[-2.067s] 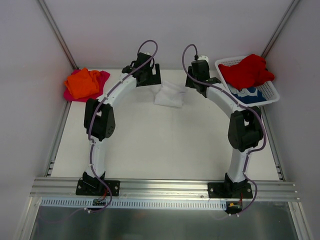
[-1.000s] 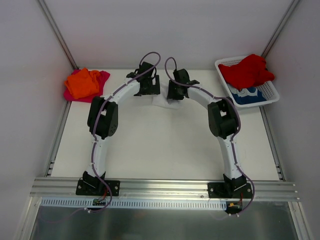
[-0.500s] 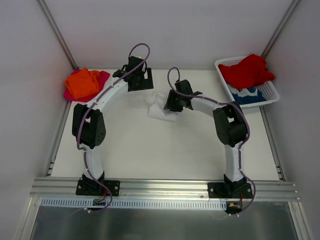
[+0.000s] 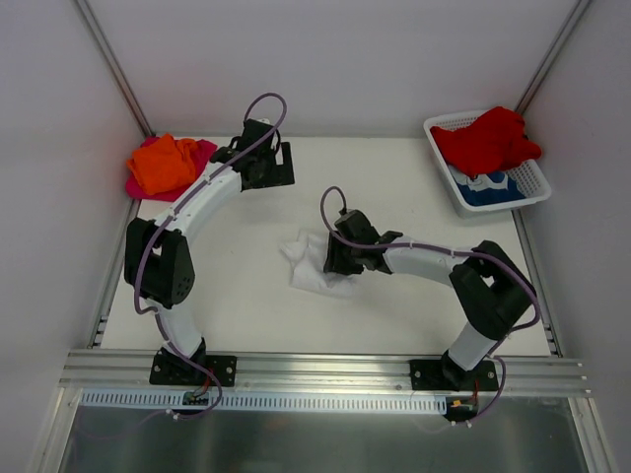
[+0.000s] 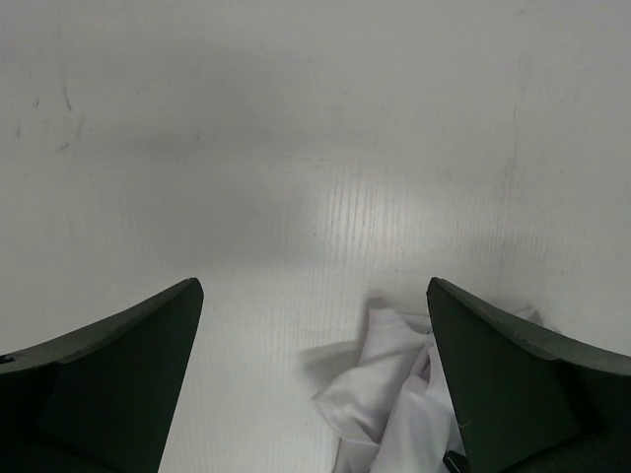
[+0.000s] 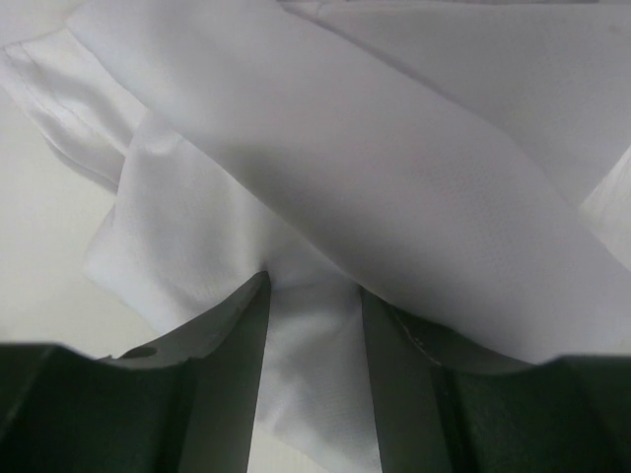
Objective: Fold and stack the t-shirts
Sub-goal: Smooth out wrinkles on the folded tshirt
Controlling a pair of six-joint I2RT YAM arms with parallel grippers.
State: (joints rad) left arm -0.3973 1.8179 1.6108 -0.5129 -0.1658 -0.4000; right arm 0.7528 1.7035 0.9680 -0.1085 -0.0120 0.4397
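The white t-shirt [image 4: 308, 268] lies crumpled near the middle of the table. My right gripper [image 4: 333, 258] is part open on its right edge; in the right wrist view [image 6: 314, 286] the white cloth [image 6: 325, 177] lies beneath the parted jaws. My left gripper [image 4: 266, 173] is open and empty at the back, apart from the shirt; in the left wrist view [image 5: 314, 288] the jaws stand wide over bare table, with the white t-shirt [image 5: 389, 394] at the bottom. An orange t-shirt [image 4: 163, 164] lies on a magenta-pink one [image 4: 204, 152] at the back left.
A white mesh basket [image 4: 533, 183] at the back right holds a red t-shirt [image 4: 488, 138] over a blue-and-white one [image 4: 488, 187]. Grey walls close in the table on three sides. A metal rail runs along the near edge.
My right gripper has dragged the white t-shirt from the back centre toward the near middle of the table. My left gripper has shifted a little to the left.
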